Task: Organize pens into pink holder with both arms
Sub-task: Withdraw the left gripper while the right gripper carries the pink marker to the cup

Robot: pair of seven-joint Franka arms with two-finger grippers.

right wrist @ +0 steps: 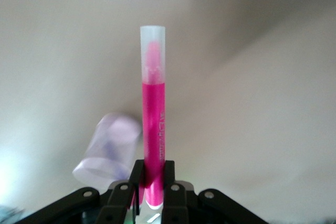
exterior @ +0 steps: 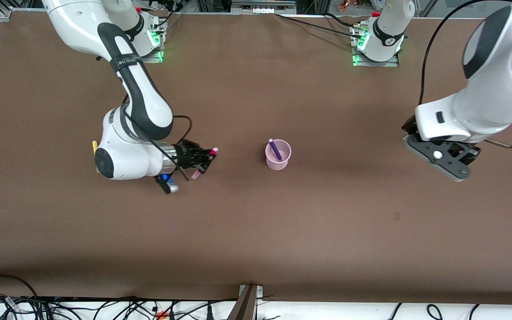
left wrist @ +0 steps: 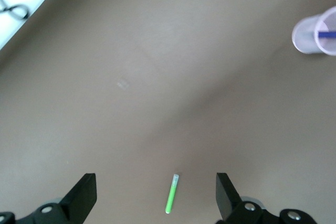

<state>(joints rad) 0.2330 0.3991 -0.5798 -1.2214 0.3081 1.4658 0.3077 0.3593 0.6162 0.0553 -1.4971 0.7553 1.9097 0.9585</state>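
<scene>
Your right hand [exterior: 202, 162] is clamped on the pink pen [exterior: 205, 163], up in the air over the desk [exterior: 256, 231] toward the right arm's end. In the right wrist view the pen [right wrist: 154, 124] stands straight out from between the two fingers [right wrist: 169, 174], its pale capped tip pointing away from the hand [right wrist: 152, 182], and the cup [right wrist: 107, 153] shows blurred past it.

The cup [exterior: 278, 155] stands upright near the middle of the desk, well apart from all four edges. The purple pen [exterior: 275, 149] is in it, leaning, with its pale tip above the rim. In the left wrist view the cup [left wrist: 316, 34] and that pen [left wrist: 326, 33] show at the frame's edge.

Your left hand [exterior: 442, 155] waits in the air over the left arm's end of the desk, jaws spread wide and gripping nothing. From its wrist camera you see both fingers [left wrist: 227, 195] apart, with the green pen [left wrist: 171, 193] lying flat on the desk between them, untouched.

The yellow pen [exterior: 94, 147] shows only as a sliver beside the right arm's wrist, toward the right arm's end of the desk; you cannot tell how it lies.
</scene>
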